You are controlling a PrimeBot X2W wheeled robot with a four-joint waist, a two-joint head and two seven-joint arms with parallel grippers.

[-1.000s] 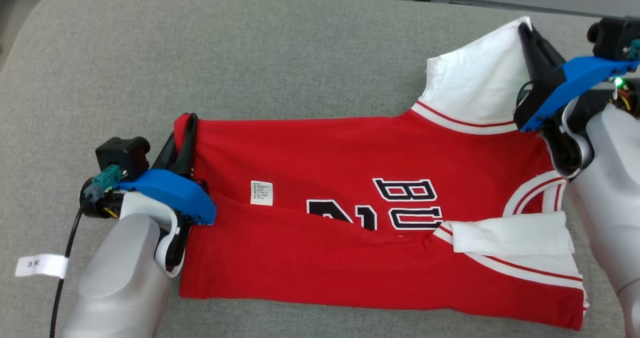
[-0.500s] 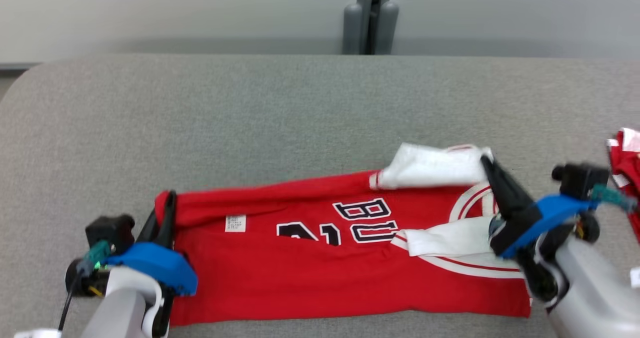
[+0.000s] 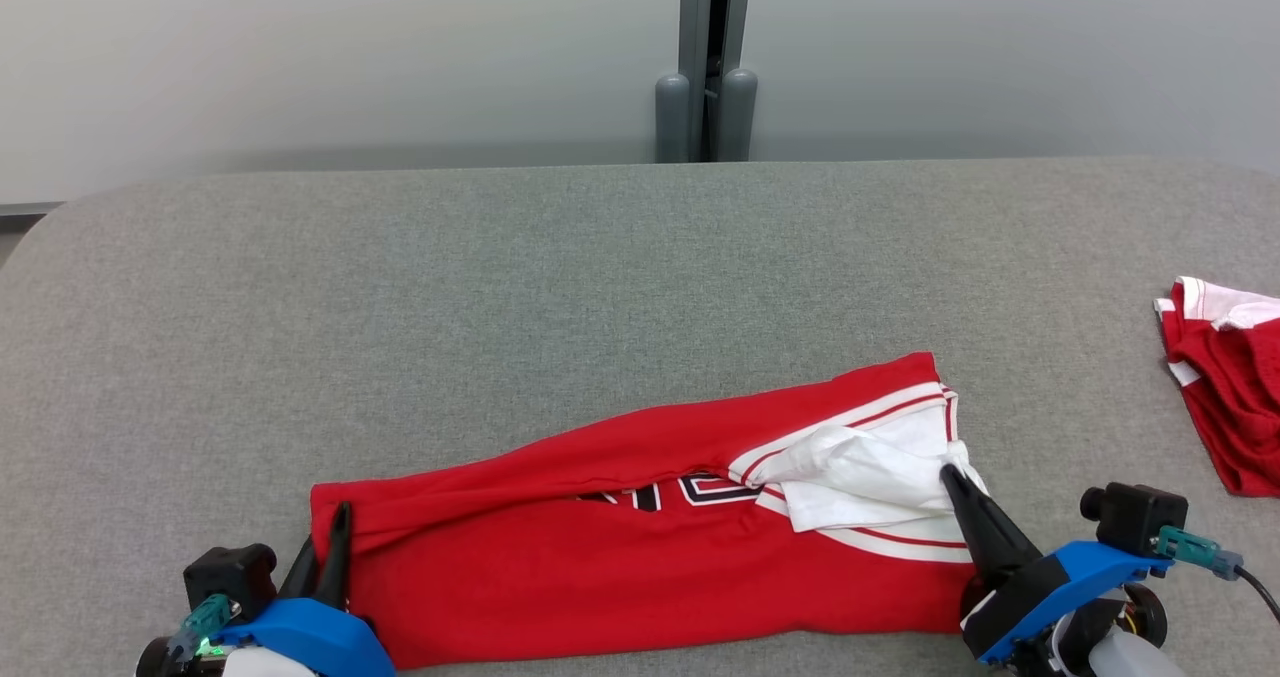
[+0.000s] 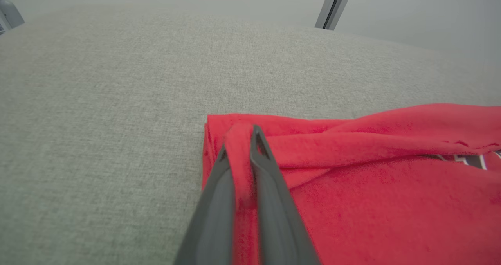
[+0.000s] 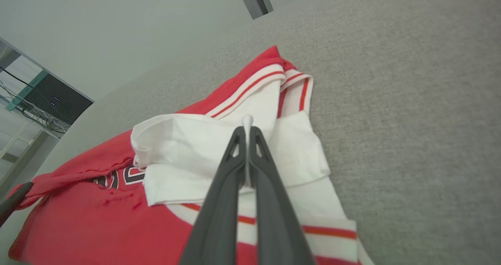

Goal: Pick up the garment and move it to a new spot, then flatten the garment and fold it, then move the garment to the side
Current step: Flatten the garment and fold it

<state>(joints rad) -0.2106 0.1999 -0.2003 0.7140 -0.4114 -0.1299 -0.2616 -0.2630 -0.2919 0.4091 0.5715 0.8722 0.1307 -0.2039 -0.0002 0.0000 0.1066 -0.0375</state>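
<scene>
Red cloth lies along the near strip of the grey worktop. It is the garment, stretched long and narrow, with its far side rolled over toward me so that the fold hides most of the black lettering.

My left claw is almost closed and pinches a ridge of red hem at the garment's left end. My right claw is clamped tight on the bunched white sleeve at the right end, and a nub of white cloth pokes out past its tips.

Well apart to the right, a second red-and-white garment lies crumpled on the worktop. Behind the worktop a grey post stands against a pale wall. In the right wrist view a dark box sits beyond the worktop's far corner.
</scene>
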